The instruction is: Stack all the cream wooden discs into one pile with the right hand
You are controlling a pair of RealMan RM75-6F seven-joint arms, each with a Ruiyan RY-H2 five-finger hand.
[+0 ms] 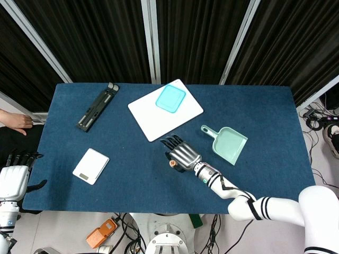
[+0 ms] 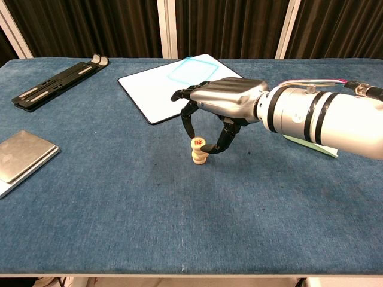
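The right robot hand (image 2: 224, 101) reaches in from the right, palm down, arched over the disc pile (image 2: 199, 152) near the middle of the blue surface (image 2: 119, 209). Its thumb and a fingertip (image 2: 220, 146) pinch the top disc (image 2: 198, 142), which sits on the pile; the other fingers curl forward above it. In the head view the pile's top disc shows in plain view at the same hand's left edge.

The left robot hand (image 1: 13, 180) hangs off the surface's near left corner, fingers apart and holding nothing.

Behind the pile lies a white board (image 2: 152, 86) with a teal lid (image 2: 190, 69) on it. A green dustpan (image 1: 229, 144) lies to the right, a scale (image 2: 21, 155) and a black holder (image 2: 57, 81) to the left, all well apart from the pile.
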